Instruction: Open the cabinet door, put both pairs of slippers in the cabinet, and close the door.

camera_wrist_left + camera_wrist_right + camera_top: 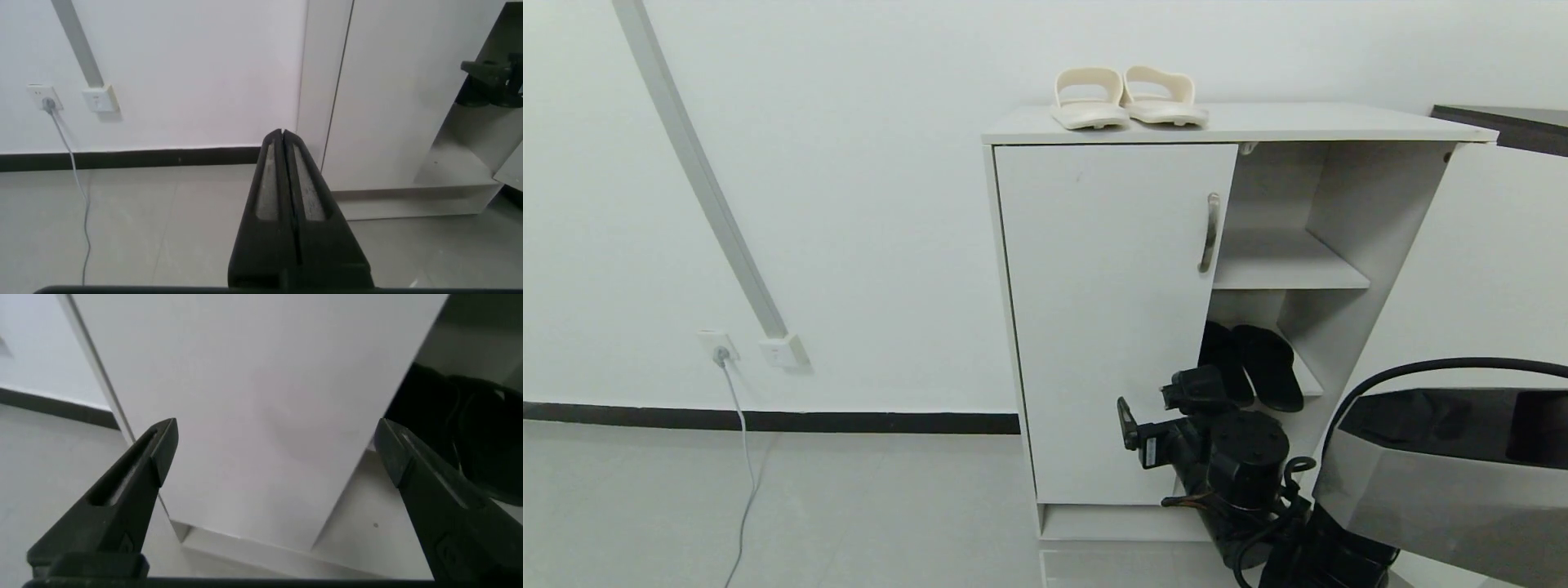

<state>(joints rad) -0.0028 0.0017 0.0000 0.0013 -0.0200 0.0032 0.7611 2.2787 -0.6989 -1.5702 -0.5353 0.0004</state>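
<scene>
no readable text, labels, numbers or signs on any surface

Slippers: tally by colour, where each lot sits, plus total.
cream slippers: 2, on top of the cabinet
black slippers: 2, inside the cabinet, low down behind the open door
Total: 4
</scene>
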